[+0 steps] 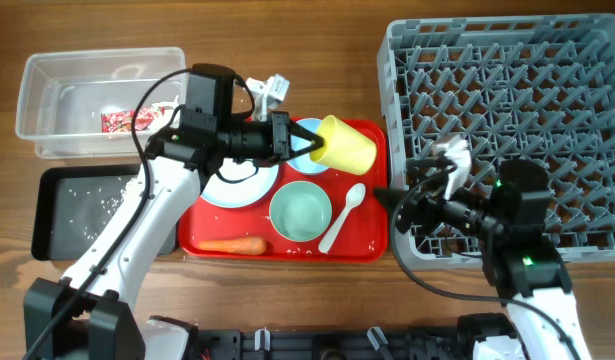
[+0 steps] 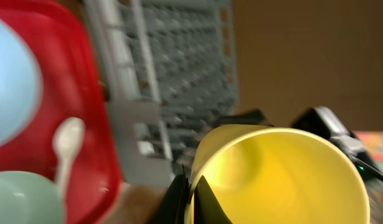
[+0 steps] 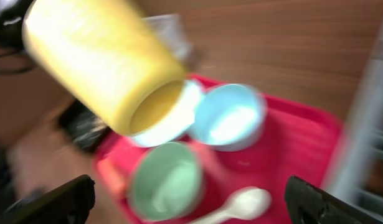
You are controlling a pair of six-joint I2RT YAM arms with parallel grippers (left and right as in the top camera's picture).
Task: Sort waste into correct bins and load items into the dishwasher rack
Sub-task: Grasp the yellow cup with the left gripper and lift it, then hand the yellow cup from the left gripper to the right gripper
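L gripper (image 1: 312,143) is clamped on the rim of the yellow cup (image 1: 347,147): one finger (image 2: 176,200) outside the wall, the other inside the mouth. Cup is tipped on its side w/ its mouth toward the L wrist. It's held up off the red tray (image 1: 372,245), above the tray's far part and over the light blue bowl (image 3: 231,118).

R gripper (image 1: 387,197) sits at the tray's right edge, just beside the dishwasher rack (image 1: 547,90). Its jaws are spread wide, nothing between them.

On the red tray:
- light blue plate (image 1: 232,188) at left, partly under the L arm
- pale green bowl (image 1: 300,212) approx. mid-tray
- white spoon (image 1: 342,218) just right of the green bowl
- carrot (image 1: 234,245) along the near edge

Clear tub (image 1: 57,90) at far left holds the red-and-white wrapper (image 1: 127,121). Black tray (image 1: 62,215), right in front of the tub, has rice scraps (image 1: 109,200) scattered in it.
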